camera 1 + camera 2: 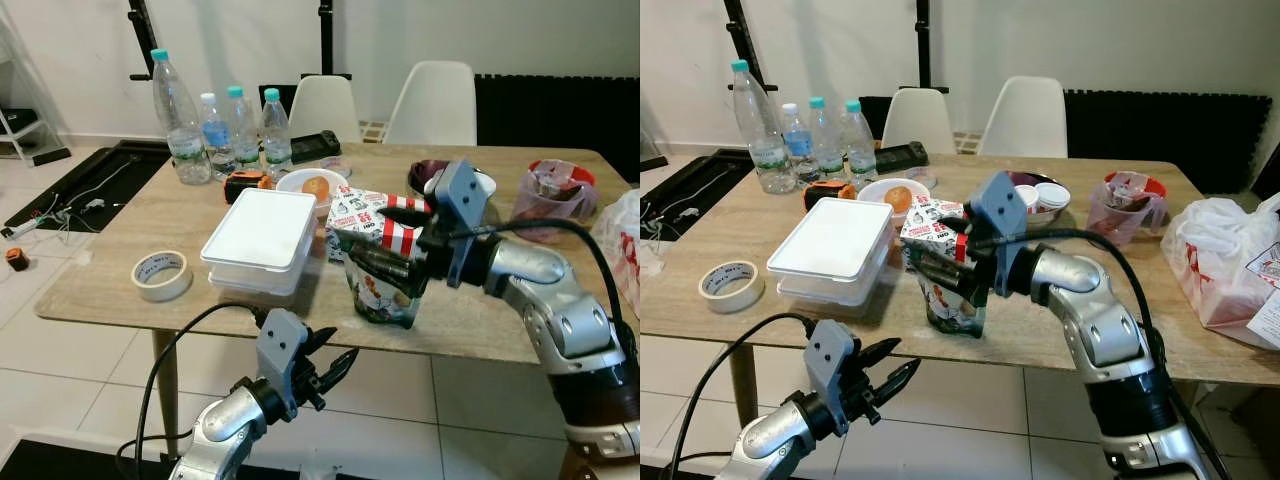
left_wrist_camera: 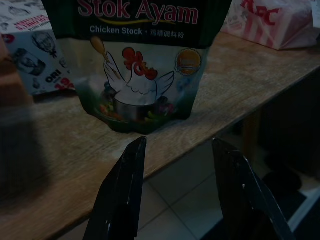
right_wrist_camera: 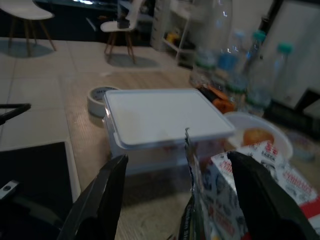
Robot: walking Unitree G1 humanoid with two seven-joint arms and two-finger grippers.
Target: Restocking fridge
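**Restocking barely begun: first item not yet lifted**

The green stand-up pouch of chicken stock (image 1: 382, 290) stands upright near the front edge of the pale wooden dining table (image 1: 110, 275), at about 6 o'clock from the red-and-white printed carton (image 1: 372, 215) just behind it. The right gripper (image 1: 378, 240) sits at the pouch's top with its fingers spread; in the right wrist view the pouch's thin top edge stands between them, not yet pinched. The left gripper (image 1: 325, 368) hovers just off the table's front edge, above the height of its top, at the pouch's 7 o'clock, fingers parted and empty, facing the pouch front.

Everything else looks unmoved: the white-lidded clear plastic box (image 1: 260, 238) at the pouch's 10 o'clock, four clear water bottles, three with teal caps (image 1: 222, 130) and one with a white cap, at the far left, a roll of white tape (image 1: 161, 274). No fridge is seen, so nearly the whole job seems to remain: grasp, carry, stow.
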